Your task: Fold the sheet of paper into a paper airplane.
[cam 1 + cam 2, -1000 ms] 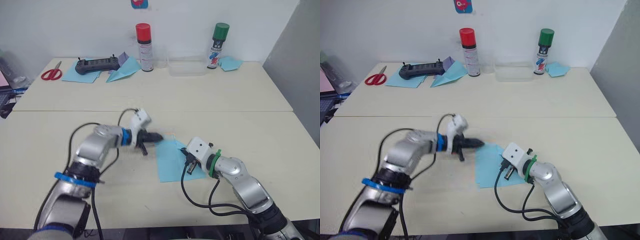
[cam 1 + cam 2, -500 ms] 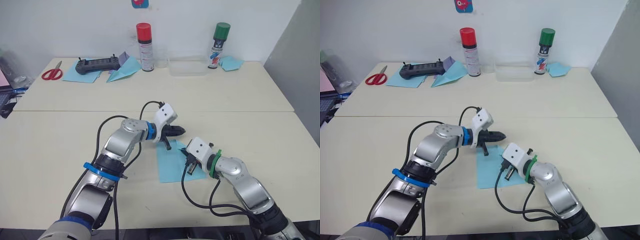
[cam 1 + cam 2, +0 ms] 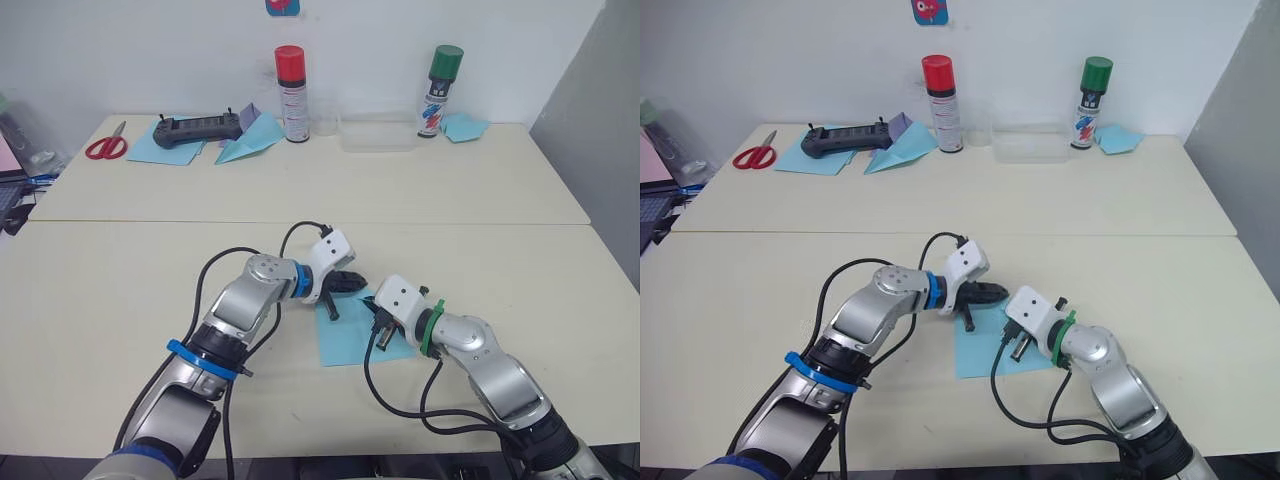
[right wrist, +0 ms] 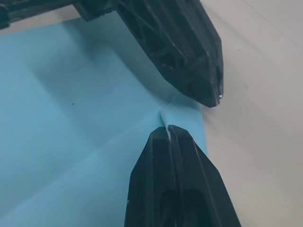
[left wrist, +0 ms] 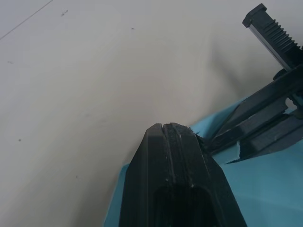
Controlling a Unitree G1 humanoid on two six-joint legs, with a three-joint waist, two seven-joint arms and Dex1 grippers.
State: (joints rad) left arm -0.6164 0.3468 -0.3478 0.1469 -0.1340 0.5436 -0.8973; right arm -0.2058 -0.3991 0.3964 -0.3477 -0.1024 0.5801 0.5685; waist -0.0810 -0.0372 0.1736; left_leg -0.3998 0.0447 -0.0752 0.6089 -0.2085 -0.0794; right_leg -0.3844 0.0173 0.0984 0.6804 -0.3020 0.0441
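The sheet of paper is a light blue rectangle with fold creases, lying flat on the near table between my two arms. My left gripper is shut, its tip down at the sheet's far edge. My right gripper is shut too. Its tip rests on the sheet close to that edge, a short gap from the left gripper's tip. The left wrist view has the left gripper at the blue paper, with the right gripper's black linkage beside it.
On the far table stand a red-capped spray can, a green-capped can and a clear plastic box. A black controller, red scissors, a wider blue dart and a small blue lump lie there.
My left arm has swung right from beside the sheet to its far edge and then come down a little. The right arm and the sheet have stayed put.
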